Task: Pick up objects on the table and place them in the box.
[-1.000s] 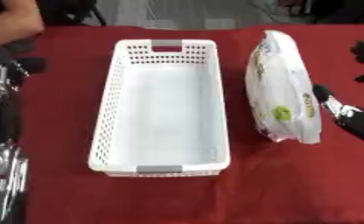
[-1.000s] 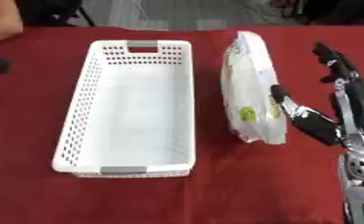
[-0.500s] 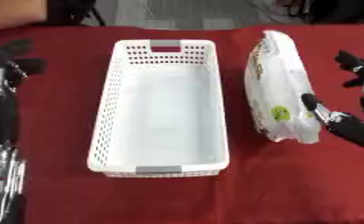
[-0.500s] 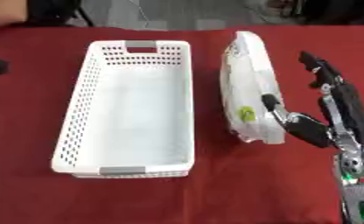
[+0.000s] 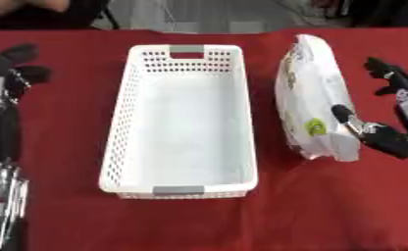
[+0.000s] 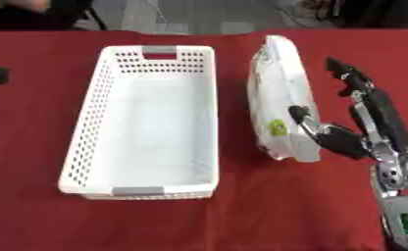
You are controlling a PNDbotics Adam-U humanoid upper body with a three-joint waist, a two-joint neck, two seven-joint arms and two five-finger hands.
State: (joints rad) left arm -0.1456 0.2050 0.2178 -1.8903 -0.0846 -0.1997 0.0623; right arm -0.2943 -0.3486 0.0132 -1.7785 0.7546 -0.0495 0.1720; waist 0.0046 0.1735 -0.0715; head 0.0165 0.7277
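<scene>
White plastic bag [image 6: 280,105] (green round label near its lower end) is lying lengthwise on the red table [image 5: 327,206] just right of the white perforated basket [image 5: 183,117], whose interior is showing nothing. Right hand [image 6: 366,117] is sitting beside the bag, fingers spread wide, thumb touching its right edge. Left hand [image 5: 10,73] is resting at the left edge, fingers relaxed.

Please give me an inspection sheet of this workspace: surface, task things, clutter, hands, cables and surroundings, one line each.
Surface: red tablecloth, flat.
Job's things: white perforated basket, nothing inside, grey handles at both ends; white packet lying to its right, apart from it.
Clutter: nothing seen.
Hands: right hand open beside the packet, thumb at its near right edge, fingers spread; left hand open at the left edge, away from the basket.
Cables: thin ones on the floor beyond the far edge.
Surroundings: grey floor and dark shapes beyond the far edge.
</scene>
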